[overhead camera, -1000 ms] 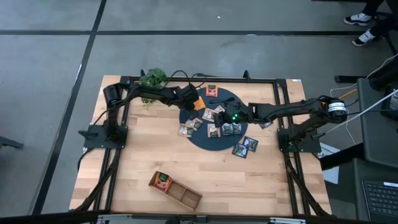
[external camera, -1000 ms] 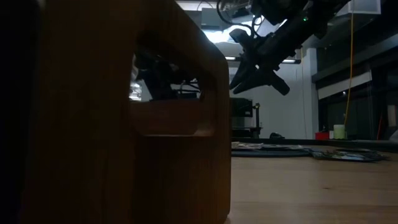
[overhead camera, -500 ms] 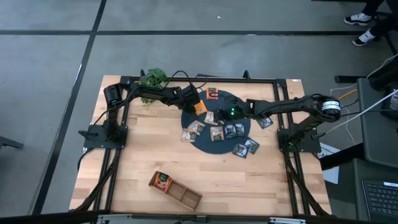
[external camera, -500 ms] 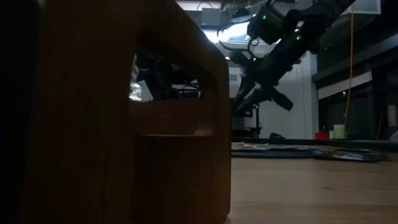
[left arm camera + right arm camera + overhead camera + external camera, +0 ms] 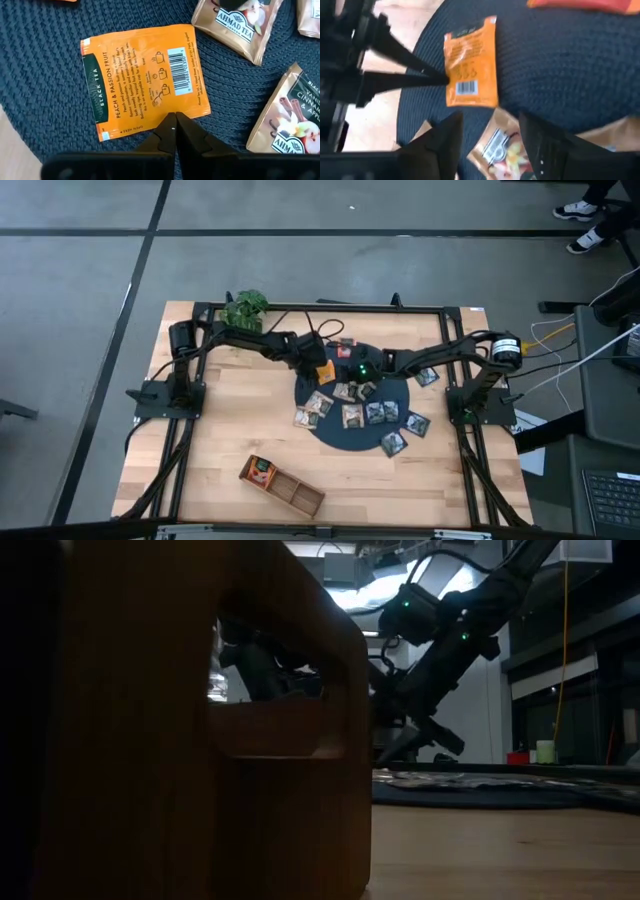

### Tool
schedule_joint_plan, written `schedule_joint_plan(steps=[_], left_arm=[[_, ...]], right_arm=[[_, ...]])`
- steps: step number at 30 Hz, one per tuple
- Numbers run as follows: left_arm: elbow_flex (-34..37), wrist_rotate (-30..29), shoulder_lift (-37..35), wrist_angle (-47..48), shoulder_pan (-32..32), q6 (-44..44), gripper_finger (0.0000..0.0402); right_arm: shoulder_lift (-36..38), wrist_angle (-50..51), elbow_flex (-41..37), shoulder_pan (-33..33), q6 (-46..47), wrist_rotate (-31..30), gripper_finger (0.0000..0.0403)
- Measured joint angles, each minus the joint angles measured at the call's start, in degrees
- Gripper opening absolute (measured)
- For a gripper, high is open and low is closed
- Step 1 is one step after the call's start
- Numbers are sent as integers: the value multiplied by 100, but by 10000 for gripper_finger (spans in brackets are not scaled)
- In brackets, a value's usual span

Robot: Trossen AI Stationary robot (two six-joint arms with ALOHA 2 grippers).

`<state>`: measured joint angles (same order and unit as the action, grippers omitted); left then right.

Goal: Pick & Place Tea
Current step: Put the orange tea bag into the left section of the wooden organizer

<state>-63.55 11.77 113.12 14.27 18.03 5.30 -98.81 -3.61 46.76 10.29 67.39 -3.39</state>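
1. Wooden table (image 5: 230, 440): a pale plank top that carries everything else; the dark round woven mat (image 5: 340, 435) lies just past its middle and serves as the landmark below.
2. Left arm: reaches from the table's left side to the mat's left rim. The left gripper (image 5: 322, 366) hangs low over that rim, its two fingers pressed together; in the left wrist view their joined tips (image 5: 175, 131) meet the near edge of the orange sachet (image 5: 145, 80). Whether they pinch it cannot be told.
3. Right arm: reaches from the right side over the mat's far half. The right gripper (image 5: 372, 367) has its fingers (image 5: 442, 134) spread wide and holds nothing.
4. Compartment tray (image 5: 283, 487): a long narrow brown wooden tray, well apart from the mat, toward the table's near edge; one end cell shows an orange sachet.
5. Green leafy plant (image 5: 245, 307): beyond the mat, at the far left corner.
6. Tea sachets:
 - The orange sachet, printed "Peach & Passion Fruit Black Tea", lies flat on the mat's left part.
 - Pale grey-brown and dark sachets (image 5: 352, 416) lie scattered across the mat's middle and near rim.
 - Another sachet (image 5: 427, 376) lies off the mat, just beside its right rim.
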Motion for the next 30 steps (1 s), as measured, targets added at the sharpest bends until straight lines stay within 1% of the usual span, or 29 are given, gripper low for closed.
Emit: schedule_joint_plan(steps=[5, 8, 13, 17, 21, 25, 30], left_arm=[[0, -260, -7, 1, -38, -1, 5], [0, -250, -7, 0, -32, -4, 3], [0, -267, -7, -14, -32, -9, 4], [2, -274, -7, -18, -30, -8, 4], [2, -278, -7, -10, -27, -17, 2], [-2, -293, -9, 28, -27, -13, 5], [-5, -310, -13, 88, -25, -13, 2]], right_arm=[[-128, -9, 0, 6, 5, 3, 211], [-313, -194, -1, 10, 5, 52, 212], [-695, -1128, 8, 63, 64, 188, 212], [-911, -1665, 9, 161, 119, 330, 210], [-925, -1706, 9, 232, 126, 503, 199], [-891, -1674, 4, 242, 122, 536, 190], [-876, -1627, 2, 284, 121, 788, 182]])
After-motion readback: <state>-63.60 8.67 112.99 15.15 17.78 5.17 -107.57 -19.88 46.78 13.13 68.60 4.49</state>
